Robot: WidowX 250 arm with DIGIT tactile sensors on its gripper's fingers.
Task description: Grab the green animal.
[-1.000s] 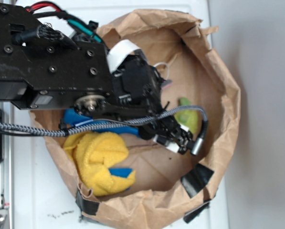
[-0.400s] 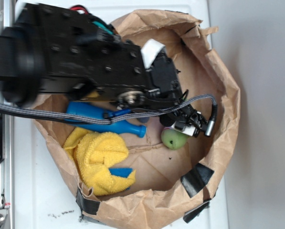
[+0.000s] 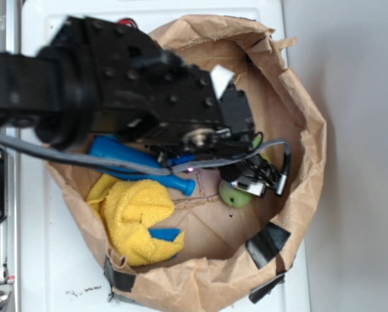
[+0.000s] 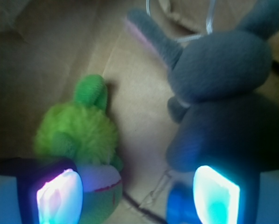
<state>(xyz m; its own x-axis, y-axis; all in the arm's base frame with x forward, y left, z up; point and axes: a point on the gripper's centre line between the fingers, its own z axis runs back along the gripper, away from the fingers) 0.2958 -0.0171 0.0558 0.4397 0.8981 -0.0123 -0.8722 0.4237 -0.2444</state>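
Spread wide and holding nothing, the gripper (image 4: 138, 193) shows its two glowing fingertips (image 4: 60, 196) at the lower corners of the wrist view, with bare brown paper between them. The green animal (image 4: 78, 135) sits off-centre toward the lower left of that frame, its pale-patched head partly behind the left fingertip and its fuzzy body running up and slightly left. The grey long-eared plush (image 4: 218, 98) fills the right half, just beside the right fingertip. So the toy lies left of the gripper's midline, and a shift that way looks needed before closing. Compared with a moment ago, the exterior view shows the arm (image 3: 116, 97) slightly shifted inside the paper bag (image 3: 307, 130), still covering part of the green animal (image 3: 234, 194).
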